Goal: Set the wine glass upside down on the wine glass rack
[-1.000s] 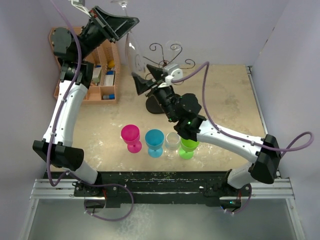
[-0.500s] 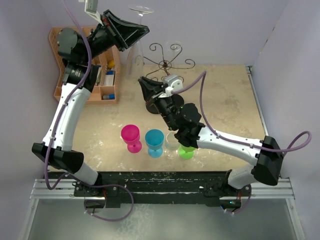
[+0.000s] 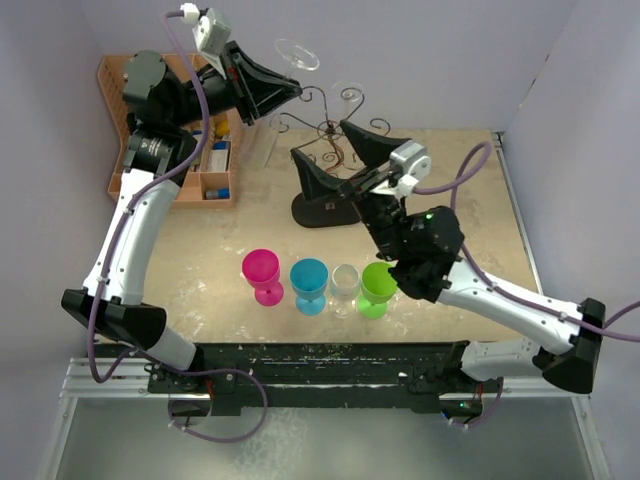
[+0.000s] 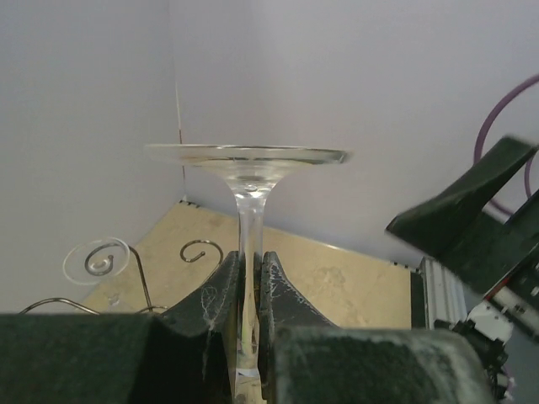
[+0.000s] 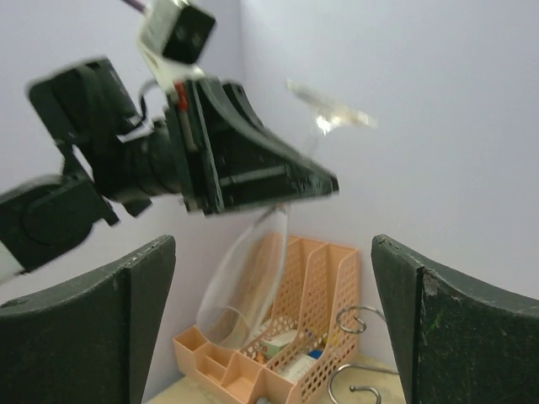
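Note:
My left gripper point(image 3: 287, 92) is shut on the stem of a clear wine glass point(image 3: 262, 140), which hangs upside down with its foot point(image 3: 297, 55) on top and its bowl below. It is raised just left of the dark wire wine glass rack point(image 3: 330, 128), which stands on a black oval base point(image 3: 325, 210). In the left wrist view the pads point(image 4: 221, 290) pinch the stem point(image 4: 250, 219), with rack scrolls point(image 4: 198, 250) behind. My right gripper point(image 3: 345, 155) is open and empty in front of the rack. Its view shows the glass bowl point(image 5: 244, 286) between the wide fingers point(image 5: 101, 320).
A peach slotted organizer point(image 3: 200, 150) stands at the back left and also shows in the right wrist view point(image 5: 312, 337). Pink point(image 3: 262, 272), blue point(image 3: 310, 282), small clear point(image 3: 345, 285) and green point(image 3: 378, 287) goblets line the front. Walls close the back and sides.
My left gripper has swung the upside-down glass rightward toward the rack. My right arm has shifted right and its gripper has risen in front of the rack.

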